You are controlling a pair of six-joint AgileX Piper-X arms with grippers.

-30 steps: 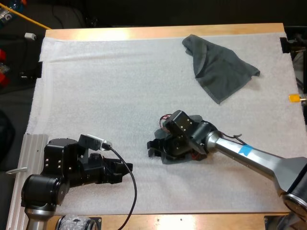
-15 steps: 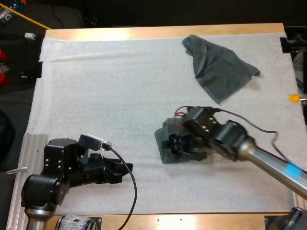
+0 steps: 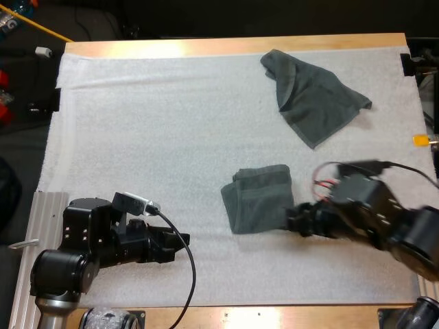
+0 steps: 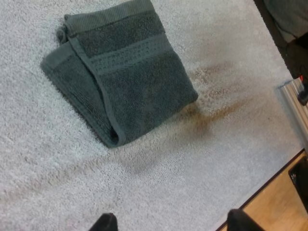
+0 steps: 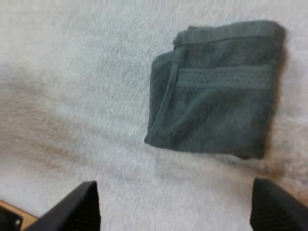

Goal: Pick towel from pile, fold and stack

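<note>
A folded dark grey-green towel (image 3: 257,199) lies flat on the white mat (image 3: 151,130), a little right of centre. It is also in the left wrist view (image 4: 120,82) and the right wrist view (image 5: 216,91). My right gripper (image 3: 295,223) hovers just beside the towel's near right corner, apart from it; its fingers (image 5: 82,204) stand wide open around nothing (image 5: 178,207). My left gripper (image 3: 171,247) hovers high over the mat's near left, open (image 4: 173,224), well short of the towel. A crumpled towel (image 3: 312,96) lies at the far right.
A ribbed metal plate (image 3: 31,226) sits beside the left arm's base. The wooden table edge (image 3: 233,46) runs along the far side, and the near edge (image 4: 269,207) is close to my left gripper.
My right gripper has drawn back to the right off the folded towel, which now lies fully uncovered. The left arm has not moved.
</note>
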